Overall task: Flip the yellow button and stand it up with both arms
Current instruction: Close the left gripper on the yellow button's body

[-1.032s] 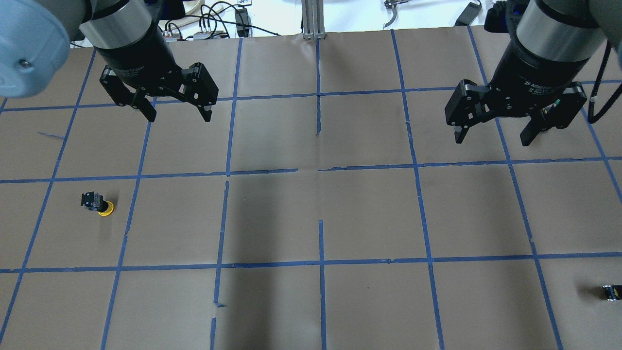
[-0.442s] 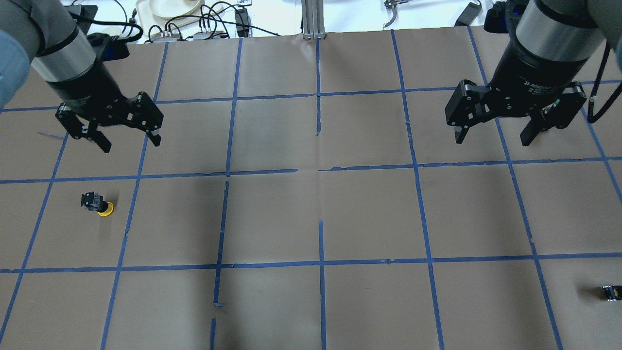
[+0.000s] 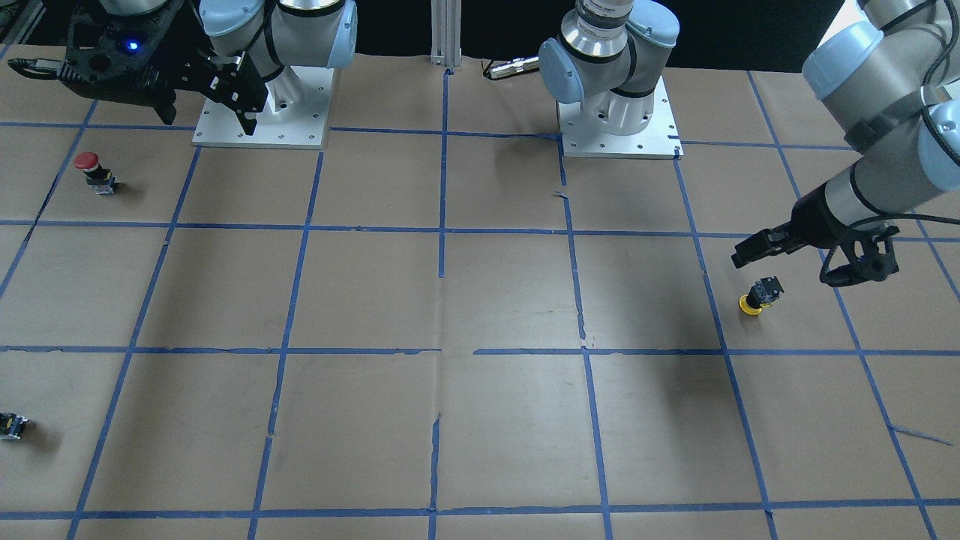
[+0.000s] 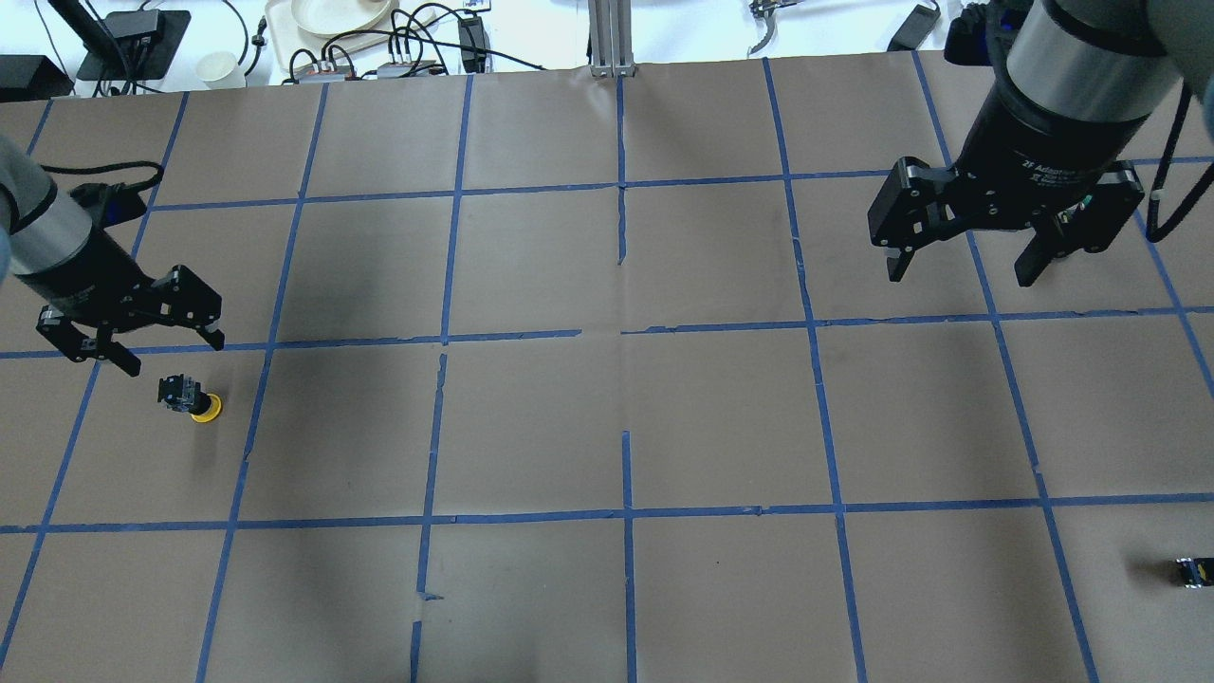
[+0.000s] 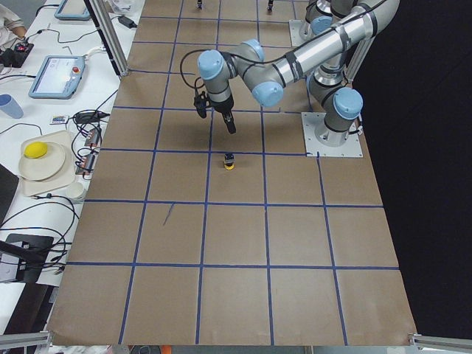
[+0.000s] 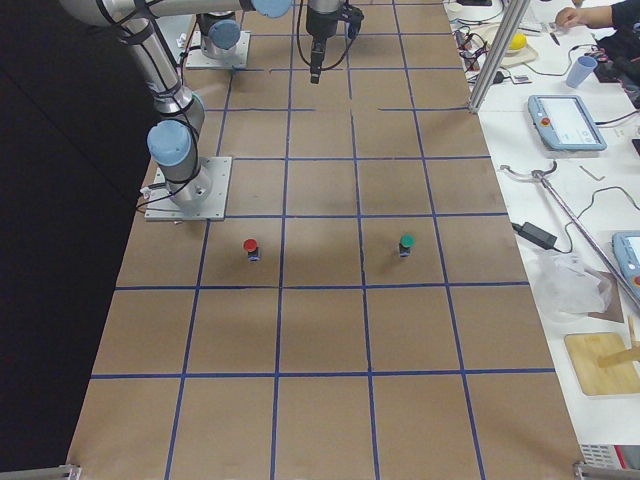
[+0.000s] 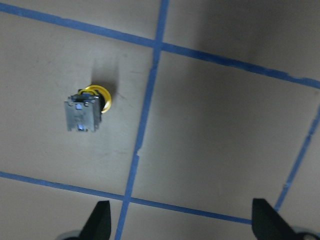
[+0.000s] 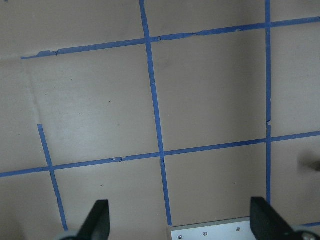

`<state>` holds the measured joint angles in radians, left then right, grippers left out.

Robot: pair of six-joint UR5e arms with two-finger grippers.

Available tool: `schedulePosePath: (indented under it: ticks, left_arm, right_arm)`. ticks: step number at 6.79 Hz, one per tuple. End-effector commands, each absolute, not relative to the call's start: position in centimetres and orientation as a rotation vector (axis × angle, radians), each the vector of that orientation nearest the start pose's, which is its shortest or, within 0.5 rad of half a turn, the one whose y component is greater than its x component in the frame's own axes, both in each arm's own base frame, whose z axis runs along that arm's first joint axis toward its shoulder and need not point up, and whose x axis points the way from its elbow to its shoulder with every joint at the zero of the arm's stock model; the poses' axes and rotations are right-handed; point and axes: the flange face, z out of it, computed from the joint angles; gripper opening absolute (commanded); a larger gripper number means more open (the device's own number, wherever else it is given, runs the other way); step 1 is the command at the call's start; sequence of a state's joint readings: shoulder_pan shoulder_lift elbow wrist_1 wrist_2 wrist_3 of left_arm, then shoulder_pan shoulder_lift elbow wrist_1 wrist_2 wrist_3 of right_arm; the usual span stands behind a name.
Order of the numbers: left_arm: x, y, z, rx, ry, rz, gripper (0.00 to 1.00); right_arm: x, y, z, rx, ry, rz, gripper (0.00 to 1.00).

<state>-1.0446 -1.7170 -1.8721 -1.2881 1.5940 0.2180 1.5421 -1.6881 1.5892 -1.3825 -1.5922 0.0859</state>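
Note:
The yellow button (image 4: 193, 398) rests cap down with its black-grey body up, at the table's left side; it also shows in the front view (image 3: 757, 295), the exterior left view (image 5: 229, 161) and the left wrist view (image 7: 85, 107). My left gripper (image 4: 169, 351) is open and empty, hovering just behind and above the button; it also shows in the front view (image 3: 787, 270), and its fingertips frame bare table in the left wrist view (image 7: 182, 225). My right gripper (image 4: 958, 277) is open and empty, high over the right back of the table, far from the button (image 3: 208, 124).
A red-capped button (image 3: 88, 166) stands near the right arm's base plate (image 3: 225, 139). A green-capped button (image 6: 405, 243) stands beside it. The red-capped button stands at the front right. Cables and dishes (image 4: 332, 19) lie beyond the far edge.
My left gripper has moved left and toward the table's front, dropping lower, from the back left to just behind the yellow button. The right arm and the button have not moved.

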Motion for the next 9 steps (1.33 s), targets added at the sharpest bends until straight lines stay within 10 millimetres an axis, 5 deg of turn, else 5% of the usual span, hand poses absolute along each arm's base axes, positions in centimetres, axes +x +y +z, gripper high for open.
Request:
schedulePosePath:
  ticks: [1,2,5,7,9]
  left_arm:
    - [19.9,-50.0,23.1,-0.478,3.118,0.134,1.0]
    - [19.5,-50.1,22.7,-0.481,3.122,0.146,1.0]
    - [17.4,-50.0,22.3,-0.436,3.136,0.192,0.67]
    - [17.1,-49.3,22.0,-0.418,3.154,0.259,0.22]
    - [17.8,-49.4,23.0,-0.247,3.217,0.311,0.15]
  right_arm:
    - [11.8,-43.4,51.6,0.18,3.162,0.137,1.0]
    - [11.8,-43.4,51.6,0.18,3.162,0.137,1.0]
    - [11.8,-43.4,51.6,0.178,3.165,0.137,1.0]
    - [11.7,-43.5,51.5,0.195,3.168,0.137,1.0]
    - [11.3,-43.7,51.3,0.221,3.167,0.152,1.0]
